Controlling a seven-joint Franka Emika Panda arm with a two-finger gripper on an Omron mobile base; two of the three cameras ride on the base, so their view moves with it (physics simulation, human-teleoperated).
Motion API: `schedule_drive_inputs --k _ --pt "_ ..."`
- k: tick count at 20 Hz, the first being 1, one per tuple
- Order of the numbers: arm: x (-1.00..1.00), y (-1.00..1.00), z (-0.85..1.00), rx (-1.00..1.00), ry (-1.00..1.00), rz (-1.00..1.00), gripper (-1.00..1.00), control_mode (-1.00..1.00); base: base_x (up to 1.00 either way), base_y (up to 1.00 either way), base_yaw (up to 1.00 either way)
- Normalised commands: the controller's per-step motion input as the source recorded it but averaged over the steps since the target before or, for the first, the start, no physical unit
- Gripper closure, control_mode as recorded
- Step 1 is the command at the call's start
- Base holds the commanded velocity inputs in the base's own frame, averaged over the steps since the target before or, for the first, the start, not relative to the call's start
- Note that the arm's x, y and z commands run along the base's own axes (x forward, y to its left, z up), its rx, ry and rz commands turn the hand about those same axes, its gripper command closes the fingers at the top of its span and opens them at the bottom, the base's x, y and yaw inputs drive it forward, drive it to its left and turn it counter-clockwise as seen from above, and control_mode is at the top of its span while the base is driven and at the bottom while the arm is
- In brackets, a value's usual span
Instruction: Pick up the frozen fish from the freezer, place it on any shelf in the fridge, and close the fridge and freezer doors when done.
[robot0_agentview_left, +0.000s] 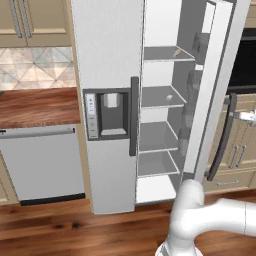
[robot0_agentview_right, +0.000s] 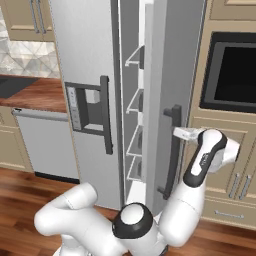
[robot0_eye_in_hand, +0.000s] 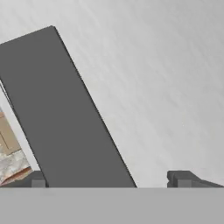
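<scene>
A: What stands in front of the robot?

B: A tall white side-by-side refrigerator. Its left door (robot0_agentview_left: 107, 105), the one with the grey dispenser panel (robot0_agentview_left: 107, 114), is shut. The right door (robot0_agentview_left: 215, 90) stands partly open, swung out toward the robot, so the left base view looks into the fridge (robot0_agentview_left: 160, 125), with grey walls and broad pale shelves.

A: Is the freezer visible?

B: No, it is hidden behind the shut dispenser door, so the frozen fish cannot be seen. Two small pale items sit on the upper fridge shelves, too small to identify.

A: Where is the gripper?

B: The gripper (robot0_agentview_right: 182, 133) is at the outer face of the open door, beside its dark bar handle (robot0_agentview_right: 172, 150), at about the handle's upper end. In the hand view the handle (robot0_eye_in_hand: 65, 113) runs as a wide dark slanted band across the white door face (robot0_eye_in_hand: 162, 78), passing between the two fingertips (robot0_eye_in_hand: 183, 178).

A: Open or closed?

B: The jaws are spread wide, one tip on each side of the handle. Whether they touch it I cannot tell.

A: Anything else?

B: A dishwasher (robot0_agentview_left: 42, 162) sits left under a wooden counter (robot0_agentview_left: 35, 106); a dark oven (robot0_agentview_right: 232, 72) is on the right, cut off by the edge.
</scene>
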Motion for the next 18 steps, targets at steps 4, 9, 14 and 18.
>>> schedule_drive_inputs --k 4,9,14,18 --pt "0.71 1.0 0.0 0.04 -0.17 0.0 -1.0 -1.0 0.0 0.0 0.0" --pt "0.68 1.0 0.0 0.03 -0.15 -0.05 -1.0 -1.0 0.0 0.0 0.0" --pt "0.68 1.0 0.0 0.02 -0.17 -0.11 -1.0 -1.0 0.0 0.0 0.0" --pt "0.71 1.0 0.0 0.0 -0.16 -0.18 -1.0 -1.0 0.0 0.0 0.0"
